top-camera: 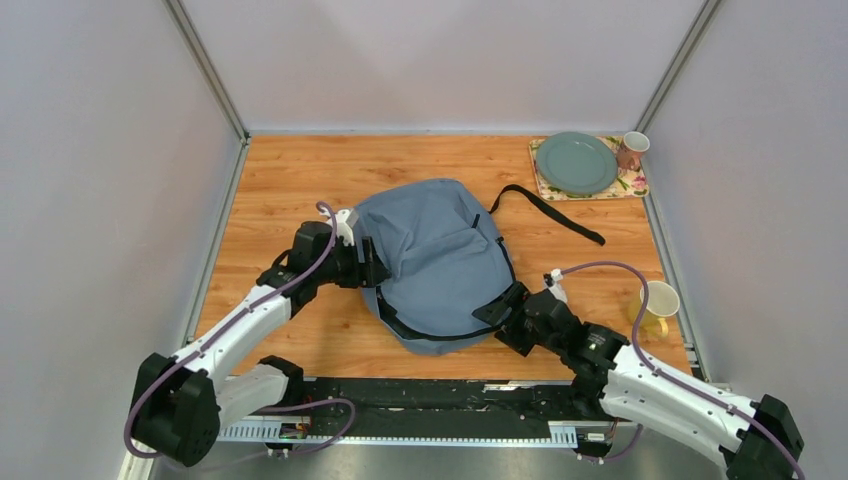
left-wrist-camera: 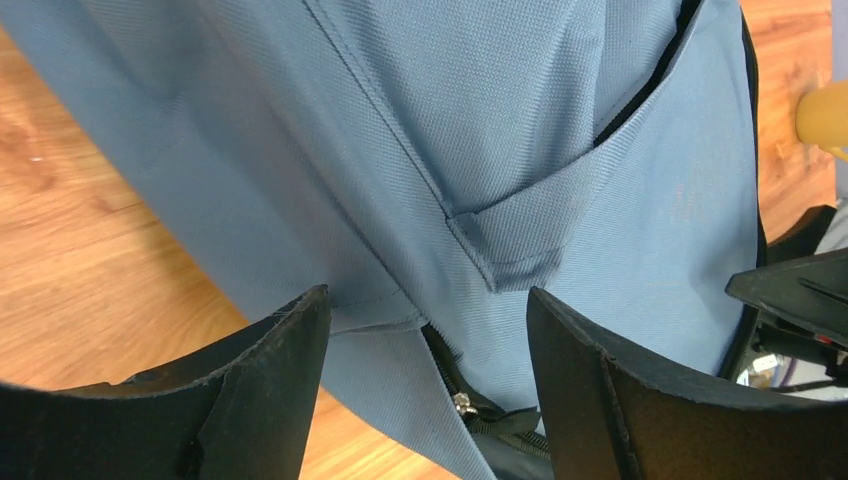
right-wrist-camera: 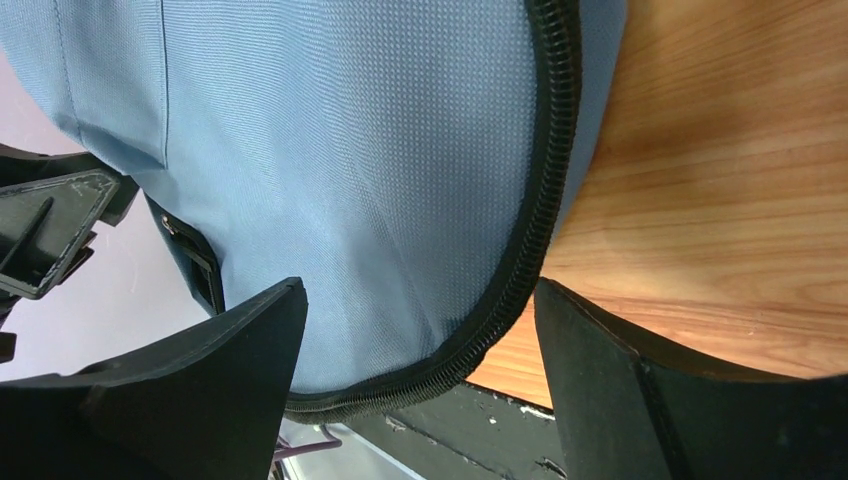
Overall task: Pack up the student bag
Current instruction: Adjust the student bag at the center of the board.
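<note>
Wooden table bears a slumped grey-blue student bag, dark-zipped.

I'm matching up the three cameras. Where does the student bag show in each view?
Top external: student bag, centre of the wooden table.
Left wrist: fills the upper frame, beyond the open left gripper.
Right wrist: upper left, zipped edge seen between the open right gripper's fingers.
Shared landmark: the wooden table.
</note>
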